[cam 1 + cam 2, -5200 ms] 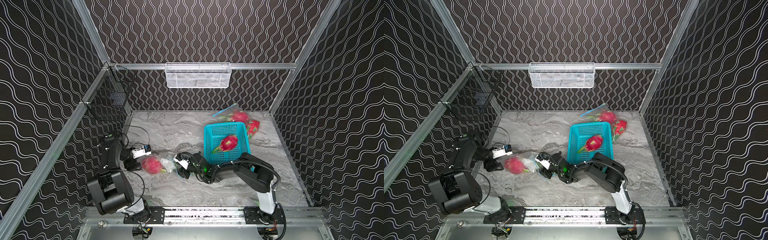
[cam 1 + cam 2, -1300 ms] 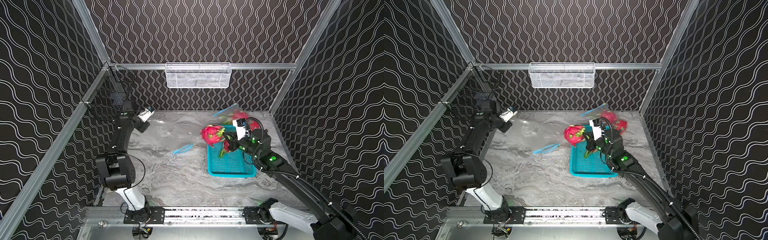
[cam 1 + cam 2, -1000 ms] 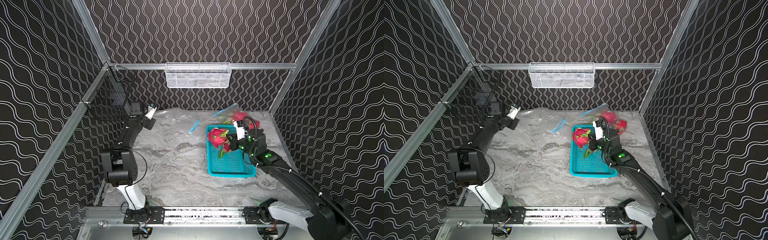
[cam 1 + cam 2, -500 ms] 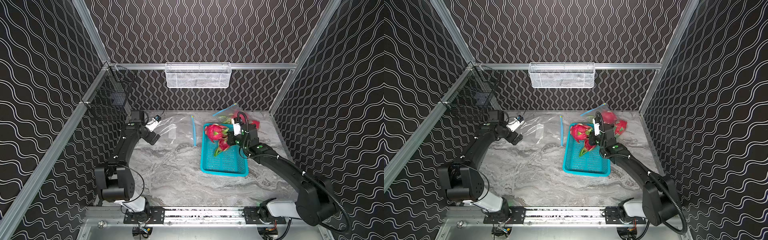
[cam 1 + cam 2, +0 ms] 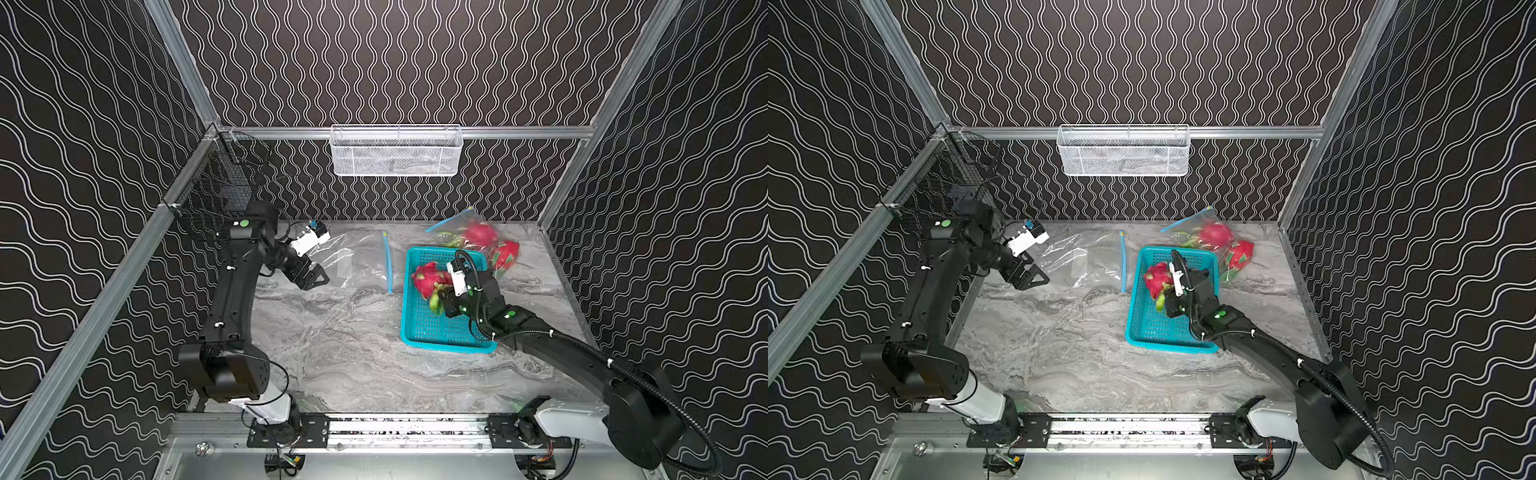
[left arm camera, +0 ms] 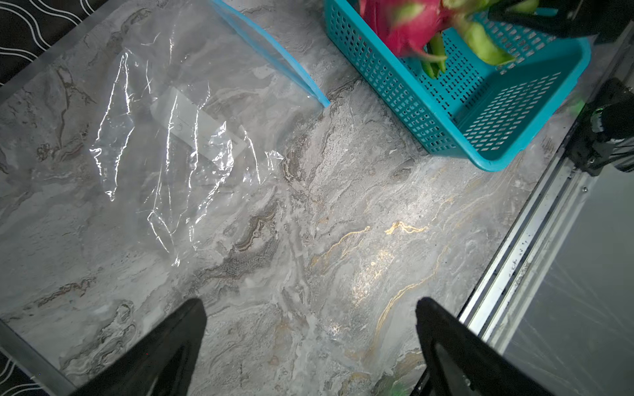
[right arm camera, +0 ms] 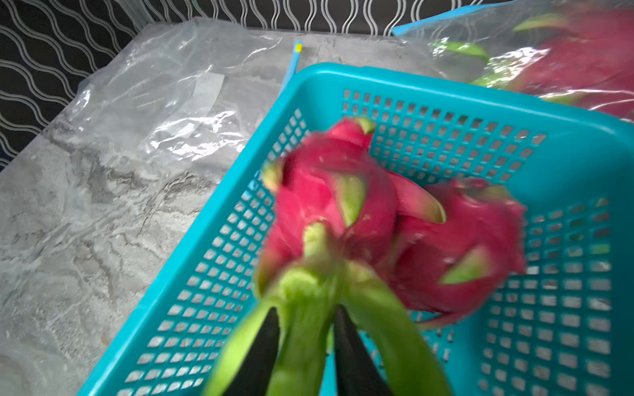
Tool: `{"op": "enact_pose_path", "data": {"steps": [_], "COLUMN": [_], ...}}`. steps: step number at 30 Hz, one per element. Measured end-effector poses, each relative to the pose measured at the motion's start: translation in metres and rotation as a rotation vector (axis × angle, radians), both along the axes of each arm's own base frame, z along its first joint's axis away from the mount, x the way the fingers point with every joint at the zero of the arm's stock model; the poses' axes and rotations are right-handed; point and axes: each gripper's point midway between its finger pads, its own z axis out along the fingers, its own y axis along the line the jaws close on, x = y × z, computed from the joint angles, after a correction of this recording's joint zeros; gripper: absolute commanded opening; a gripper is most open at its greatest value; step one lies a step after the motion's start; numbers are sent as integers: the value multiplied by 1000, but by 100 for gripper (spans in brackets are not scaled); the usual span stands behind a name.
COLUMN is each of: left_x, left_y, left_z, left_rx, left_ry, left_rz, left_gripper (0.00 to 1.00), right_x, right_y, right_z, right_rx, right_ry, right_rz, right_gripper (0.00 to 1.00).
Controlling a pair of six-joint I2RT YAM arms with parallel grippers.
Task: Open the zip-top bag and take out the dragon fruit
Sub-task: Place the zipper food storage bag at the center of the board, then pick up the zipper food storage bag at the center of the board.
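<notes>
- Left end effector (image 5: 316, 279): wide, empty, over the desk (image 5: 353, 353) just beside the bag's (image 5: 349, 257) 8 o'clock corner. We read that as finished with the bag.
- The bag lies flat and empty at the desk's 11 o'clock in both top views.
- Right end effector (image 7: 306, 310): narrow, with fingers (image 7: 264, 349) on either side of the fruit's (image 7: 329, 199) green stem (image 7: 305, 274). The frame is blurred, so we cannot tell whether they grip it or are slack.
- A stem hold makes sense to us, since the body looks too round for those jaws.
- The fruit is out of the bag, in or just above the basket (image 5: 446, 348) at the desk's 3 o'clock, beside a second fruit (image 7: 463, 247). We take this as the drop-off spot.
- In a top view the fruit sits at 11 o'clock of the right end effector, touching it. It is at 3 o'clock of the left one, well apart.
- A full bag (image 5: 478, 239) lies at the basket's 1 o'clock.
</notes>
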Motion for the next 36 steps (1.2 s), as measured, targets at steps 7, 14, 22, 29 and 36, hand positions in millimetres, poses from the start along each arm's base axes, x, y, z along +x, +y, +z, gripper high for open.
{"op": "enact_pose_path", "data": {"steps": [7, 14, 22, 29, 36], "left_x": [-2, 5, 3, -5, -8], "left_y": [-5, -6, -6, -2, 3], "left_z": [1, -11, -36, -59, -72], "left_rx": [-49, -77, -90, -61, -19], "left_ry": [16, 41, 94, 126, 120], "left_rz": [53, 100, 137, 147, 136], "left_gripper": [99, 99, 99, 99, 99], "right_x": [-11, 15, 94, 145, 147], "right_y": [-1, -55, -175, -277, -279], "right_z": [38, 137, 190, 89, -37], "right_rx": [11, 107, 171, 281, 409], "right_ry": [-19, -167, -201, 57, 349], "right_rz": [-27, -193, -493, -744, -799], "right_gripper": [99, 99, 99, 98, 97]}}
